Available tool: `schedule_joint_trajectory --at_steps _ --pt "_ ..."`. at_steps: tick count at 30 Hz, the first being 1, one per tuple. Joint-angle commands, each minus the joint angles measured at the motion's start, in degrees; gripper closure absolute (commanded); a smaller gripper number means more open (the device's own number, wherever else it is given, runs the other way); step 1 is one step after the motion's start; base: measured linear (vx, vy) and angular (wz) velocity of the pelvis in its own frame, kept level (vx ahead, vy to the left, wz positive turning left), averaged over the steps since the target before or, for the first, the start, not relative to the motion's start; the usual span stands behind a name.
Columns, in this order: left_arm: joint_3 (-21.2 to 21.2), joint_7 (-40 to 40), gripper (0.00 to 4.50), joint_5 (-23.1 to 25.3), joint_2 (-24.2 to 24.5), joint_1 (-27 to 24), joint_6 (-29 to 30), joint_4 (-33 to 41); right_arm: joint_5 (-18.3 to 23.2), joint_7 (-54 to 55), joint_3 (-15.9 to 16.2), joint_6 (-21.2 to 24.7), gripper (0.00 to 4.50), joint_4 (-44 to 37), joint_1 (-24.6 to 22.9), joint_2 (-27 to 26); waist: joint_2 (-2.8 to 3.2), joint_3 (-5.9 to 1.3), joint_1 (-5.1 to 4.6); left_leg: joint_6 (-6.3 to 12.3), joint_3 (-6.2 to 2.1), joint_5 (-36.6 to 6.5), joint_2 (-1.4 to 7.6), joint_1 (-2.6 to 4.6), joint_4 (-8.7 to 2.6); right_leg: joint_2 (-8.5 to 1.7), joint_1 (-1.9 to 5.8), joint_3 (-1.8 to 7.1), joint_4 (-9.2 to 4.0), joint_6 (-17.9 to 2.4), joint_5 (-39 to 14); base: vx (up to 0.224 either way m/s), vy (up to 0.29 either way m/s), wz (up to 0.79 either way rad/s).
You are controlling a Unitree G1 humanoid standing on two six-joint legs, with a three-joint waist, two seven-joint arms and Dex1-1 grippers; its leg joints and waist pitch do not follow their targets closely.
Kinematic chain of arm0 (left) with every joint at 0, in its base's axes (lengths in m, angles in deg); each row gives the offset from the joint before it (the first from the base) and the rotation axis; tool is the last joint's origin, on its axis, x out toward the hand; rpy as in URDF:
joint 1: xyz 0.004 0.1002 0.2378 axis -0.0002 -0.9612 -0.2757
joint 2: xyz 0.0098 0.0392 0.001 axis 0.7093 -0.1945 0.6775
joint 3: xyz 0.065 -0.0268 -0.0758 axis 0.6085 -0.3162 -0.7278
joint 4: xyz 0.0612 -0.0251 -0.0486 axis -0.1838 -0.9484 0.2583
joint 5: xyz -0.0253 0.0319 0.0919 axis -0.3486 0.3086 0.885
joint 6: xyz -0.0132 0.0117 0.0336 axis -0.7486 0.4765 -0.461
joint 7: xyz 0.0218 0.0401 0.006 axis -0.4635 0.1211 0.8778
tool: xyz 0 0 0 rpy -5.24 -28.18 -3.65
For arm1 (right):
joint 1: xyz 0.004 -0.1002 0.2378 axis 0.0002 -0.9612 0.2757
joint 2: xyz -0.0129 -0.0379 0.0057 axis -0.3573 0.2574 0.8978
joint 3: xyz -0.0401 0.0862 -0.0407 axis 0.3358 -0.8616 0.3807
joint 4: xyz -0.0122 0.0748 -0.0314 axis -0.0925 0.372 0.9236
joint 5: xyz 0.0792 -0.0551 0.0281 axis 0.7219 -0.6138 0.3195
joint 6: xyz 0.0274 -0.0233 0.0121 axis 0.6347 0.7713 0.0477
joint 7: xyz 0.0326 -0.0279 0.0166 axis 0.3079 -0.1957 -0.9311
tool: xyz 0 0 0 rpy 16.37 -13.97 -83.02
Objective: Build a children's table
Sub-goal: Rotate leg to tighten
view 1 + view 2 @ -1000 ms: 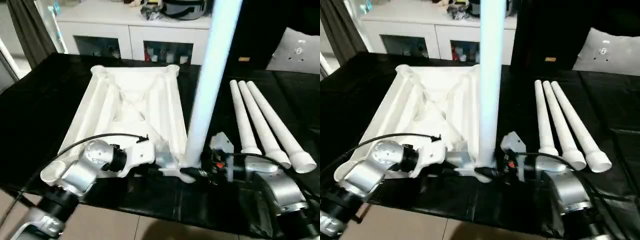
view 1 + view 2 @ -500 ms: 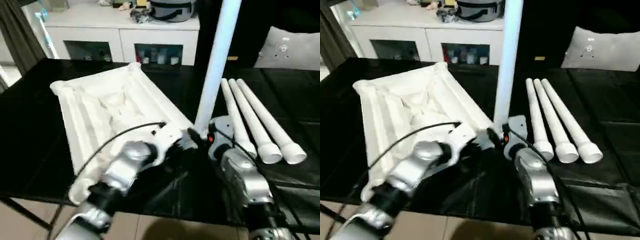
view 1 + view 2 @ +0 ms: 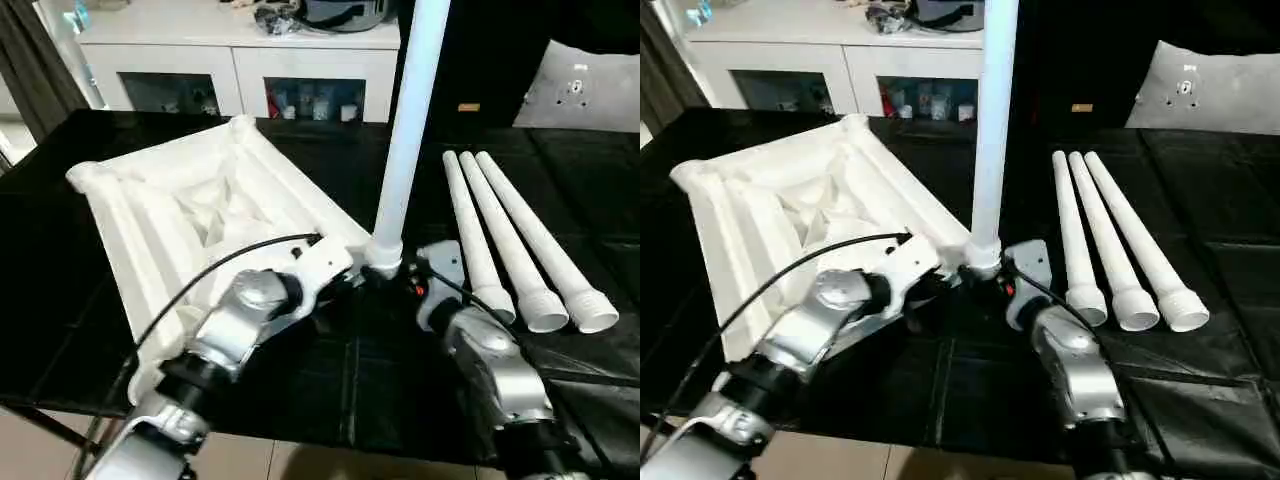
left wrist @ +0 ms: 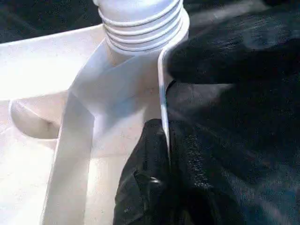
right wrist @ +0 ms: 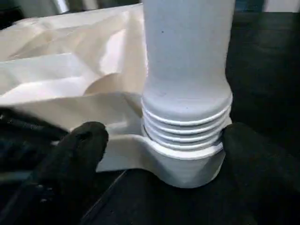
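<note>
Standing upright in the near corner socket of the upturned table top, one white leg shows its threaded base between the right gripper's widely spread fingers, neither touching it. The left gripper pinches the top's thin rim beside that socket. Three spare legs lie right of the right gripper.

White leg upright in top's corner socket.

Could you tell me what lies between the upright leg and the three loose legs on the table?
The right gripper lies between the upright leg and the three loose legs, as the left eye view shows.
</note>
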Motion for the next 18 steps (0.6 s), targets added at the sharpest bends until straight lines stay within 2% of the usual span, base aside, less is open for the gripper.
schedule_joint_trajectory --at_steps 1,3,5,9,11,12,14,18 --pt "2.9 -5.4 4.5 -0.2 1.9 -0.5 -3.4 1.5 1.0 -6.3 1.9 -1.0 0.06 -1.5 -0.3 2.7 -0.21 -3.75 0.4 6.32 -0.57 -7.2 2.59 -0.03 -3.61 -4.42 3.79 2.41 -3.58 -13.1 -10.6 0.0 0.0 0.0" --pt "4.1 -9.2 4.5 -0.4 4.0 -1.1 -5.3 1.7 1.6 -11.4 2.3 -1.6 0.06 -2.1 -0.4 5.9 -0.33 -3.64 0.44 5.66 -0.55 -8.6 2.66 0.0 -3.69 -4.41 3.8 2.55 -3.63 -12.8 -11.8 0.0 0.0 0.0" --pt "4.5 -10.7 4.5 -0.6 4.7 -1.3 -5.9 1.8 1.8 -12.8 2.5 -1.7 0.06 -2.2 -0.3 7.0 -0.28 -3.64 0.54 5.65 -0.48 -8.5 2.78 0.11 -3.7 -4.46 3.65 2.63 -3.62 -12.9 -11.8 0.0 0.0 0.0" --pt "6.5 -17.4 4.5 -0.9 8.4 -2.7 -11.1 2.7 3.2 -21.7 4.6 -0.2 0.06 -3.7 -0.2 12.0 -0.39 -3.8 1.63 5.88 -0.49 -7.1 2.92 0.31 -3.63 -4.41 3.67 2.73 -3.24 -13.2 -9.8 0.0 0.0 0.0" --pt "7.0 -18.8 4.5 -1.1 9.2 -3.1 -12.2 3.0 3.6 -23.3 5.0 0.2 0.06 -3.9 -0.1 12.6 -0.4 -3.82 1.82 6.46 -0.4 -6.5 2.94 0.19 -3.59 -4.49 3.67 2.77 -3.04 -13.7 -8.5 0.0 0.0 0.0" --pt "7.3 -19.9 4.5 -1.2 9.9 -3.3 -12.6 3.2 4.0 -24.5 5.4 0.4 0.35 -3.8 0.1 13.1 -0.37 -3.82 1.94 6.29 -0.4 -6.6 2.96 0.3 -3.58 -4.48 3.59 2.72 -3.05 -13.7 -8.9 0.0 0.0 0.0" --pt "8.0 -21.9 4.5 -1.5 11.2 -3.8 -14.7 3.4 4.1 -26.4 6.1 0.2 0.35 -3.1 0.6 13.8 -0.39 -3.8 2.05 6.13 -0.42 -6.7 2.97 0.31 -3.62 -4.49 3.6 2.71 -3.09 -13.7 -9.4 0.0 0.0 0.0" --pt "8.3 -24.6 4.5 -1.9 12.8 -4.6 -15.6 4.6 4.3 -29.3 7.0 0.1 0.76 -1.5 1.6 14.3 -0.37 -3.78 2.14 5.26 -0.38 -7.4 3.08 0.36 -3.7 -4.5 3.56 2.73 -3.01 -13.7 -10.2 0.0 0.0 0.0"
